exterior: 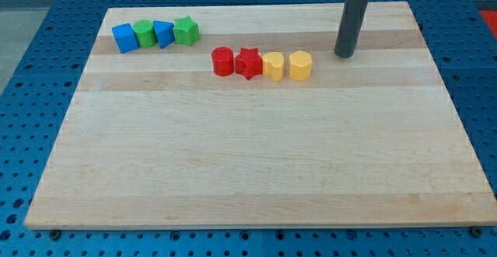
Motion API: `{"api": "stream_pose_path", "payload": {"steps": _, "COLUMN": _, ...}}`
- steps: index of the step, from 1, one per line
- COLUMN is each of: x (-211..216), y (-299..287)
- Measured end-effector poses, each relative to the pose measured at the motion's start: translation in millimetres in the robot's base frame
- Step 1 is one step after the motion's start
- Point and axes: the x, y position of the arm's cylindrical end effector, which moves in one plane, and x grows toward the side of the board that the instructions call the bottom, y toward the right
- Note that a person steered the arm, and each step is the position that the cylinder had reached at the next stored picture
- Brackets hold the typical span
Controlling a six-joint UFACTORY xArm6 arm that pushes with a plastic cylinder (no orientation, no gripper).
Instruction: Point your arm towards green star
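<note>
While my tip (344, 55) stands right, green star (186, 30) sits far left.

I see two blue blocks (124, 37), two green (144, 33), two red (223, 61), two yellow (273, 66): eight in all.

A pale wooden surface (256, 171) lies on a blue perforated base (31, 94). Near its top left sit a blue cube (124, 37), a green cylinder (144, 33) and a blue wedge-like block (164, 33), touching in a row. Toward the middle, a red cylinder (223, 61), a red star (248, 63) and two yellow blocks (273, 66) (300, 65) form another row.
</note>
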Motion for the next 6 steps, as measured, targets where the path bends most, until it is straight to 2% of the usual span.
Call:
{"api": "stream_pose_path", "payload": {"steps": 1, "x": -6, "y": -5}}
{"api": "stream_pose_path", "payload": {"steps": 2, "x": -67, "y": -42}}
{"api": "stream_pose_path", "payload": {"steps": 4, "x": -76, "y": -86}}
{"api": "stream_pose_path", "payload": {"steps": 5, "x": -81, "y": -167}}
{"api": "stream_pose_path", "payload": {"steps": 6, "x": -81, "y": -202}}
